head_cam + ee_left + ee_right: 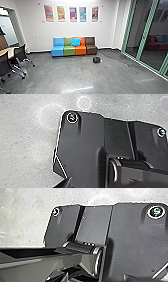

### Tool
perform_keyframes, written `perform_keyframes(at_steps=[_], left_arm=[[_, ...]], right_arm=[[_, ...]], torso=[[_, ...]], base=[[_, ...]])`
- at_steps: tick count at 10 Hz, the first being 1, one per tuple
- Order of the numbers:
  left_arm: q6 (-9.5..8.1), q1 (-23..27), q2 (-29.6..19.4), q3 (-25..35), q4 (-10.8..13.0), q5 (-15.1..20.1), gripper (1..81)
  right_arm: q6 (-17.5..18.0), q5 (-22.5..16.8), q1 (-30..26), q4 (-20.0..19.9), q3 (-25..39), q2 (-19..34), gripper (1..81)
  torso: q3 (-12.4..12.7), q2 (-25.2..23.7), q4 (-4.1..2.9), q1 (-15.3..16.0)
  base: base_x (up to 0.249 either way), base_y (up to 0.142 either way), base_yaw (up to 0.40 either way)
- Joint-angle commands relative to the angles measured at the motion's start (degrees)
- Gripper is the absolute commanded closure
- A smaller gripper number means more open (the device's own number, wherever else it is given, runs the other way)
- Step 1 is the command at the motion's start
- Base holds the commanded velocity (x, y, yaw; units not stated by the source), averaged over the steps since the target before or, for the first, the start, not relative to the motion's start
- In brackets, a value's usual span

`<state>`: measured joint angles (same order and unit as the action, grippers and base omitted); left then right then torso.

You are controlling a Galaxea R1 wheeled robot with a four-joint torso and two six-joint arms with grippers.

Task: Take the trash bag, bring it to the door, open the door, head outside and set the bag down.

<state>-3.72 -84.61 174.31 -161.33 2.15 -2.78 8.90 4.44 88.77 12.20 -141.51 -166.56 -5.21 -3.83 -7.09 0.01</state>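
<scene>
Dark bundle (96, 60), probably the trash bag, lies ahead, right of frame centre; my right arm likely nearer. Gripper states: I cannot tell.

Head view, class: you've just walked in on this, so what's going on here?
The robot faces a sofa with a blue cushion on it, in a room with chairs on one side and a glass wall on the other. I can see nobody handling anything. A dark object sits on the floor near the sofa's brown end; it may be the trash bag, but I can't be sure. The robot is still indoors.
</scene>
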Motion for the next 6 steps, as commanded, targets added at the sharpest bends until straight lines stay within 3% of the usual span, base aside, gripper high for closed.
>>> perform_keyframes(at_steps=[1, 3, 4, 5, 6], left_arm=[[0.03, 3.0, -0.3, -0.3, 0.2, 2.9, 1.0], [0.03, 2.9, -0.2, -0.3, 0.3, 2.9, 1.0], [0.03, 3.0, -0.2, -0.3, 0.3, 2.9, 1.0], [0.03, 3.0, -0.2, -0.3, 0.4, 2.9, 1.0], [0.03, 3.0, -0.2, -0.3, 0.4, 2.9, 1.0]], right_arm=[[0.0, -2.8, -2.8, 0.0, 0.5, 0.2, 1.0], [0.0, -2.9, -2.8, 0.0, 0.5, 0.2, 1.0], [0.0, -2.9, -2.8, 0.0, 0.5, 0.2, 1.0], [0.1, -2.9, -2.8, 0.0, 0.5, 0.2, 1.0], [0.1, -3.0, -2.8, 0.0, 0.5, 0.2, 1.0]], torso=[[0.0, 0.0, 0.00, 0.0], [0.0, 0.0, 0.00, 0.0], [0.0, 0.0, 2.39, 0.0], [0.0, 0.0, 5.37, 0.0], [0.0, 0.0, 6.17, 0.0]], base=[[0.185, 0.000, 0.000], [0.185, 0.000, 0.000], [0.185, 0.000, 0.000], [0.185, 0.000, 0.000], [0.185, 0.000, 0.000]])
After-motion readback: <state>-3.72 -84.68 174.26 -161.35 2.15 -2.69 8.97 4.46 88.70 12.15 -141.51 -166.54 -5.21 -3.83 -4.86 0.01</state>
